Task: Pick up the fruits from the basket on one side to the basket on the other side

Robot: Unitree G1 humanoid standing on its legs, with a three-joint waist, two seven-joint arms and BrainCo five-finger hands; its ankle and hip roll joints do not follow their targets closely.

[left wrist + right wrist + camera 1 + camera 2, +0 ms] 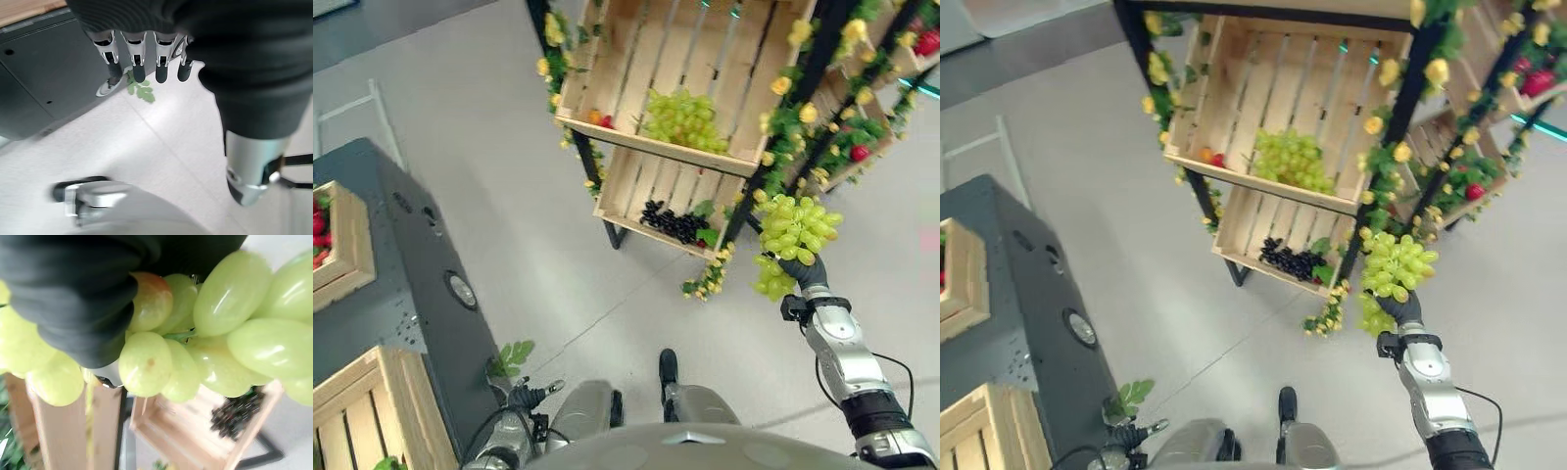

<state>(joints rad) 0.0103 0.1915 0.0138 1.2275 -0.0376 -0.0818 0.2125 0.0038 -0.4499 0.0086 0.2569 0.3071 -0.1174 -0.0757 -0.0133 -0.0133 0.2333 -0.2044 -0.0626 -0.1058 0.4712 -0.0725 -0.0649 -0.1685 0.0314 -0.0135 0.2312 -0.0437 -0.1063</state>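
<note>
My right hand [806, 272] is raised in front of the shelf rack and is shut on a bunch of green grapes [795, 230], which bulges above and hangs beside it. The same grapes [230, 347] press against the hand's dark cover in the right wrist view. An upper wooden crate [607, 59] holds another green grape bunch [685, 119] and small orange and red fruits [600, 119]. The lower crate [622, 186] holds black grapes [674, 223]. My left hand [521, 399] hangs low by the dark cabinet, its fingers [139, 63] straight and holding nothing.
A dark grey cabinet [421, 284] stands at the left with a crate of red fruit [342, 250] on it, and a slatted wooden crate [367, 411] sits at the lower left. Yellow flower garlands wrap the rack's black posts [744, 211]. More crates [862, 147] stand at the far right.
</note>
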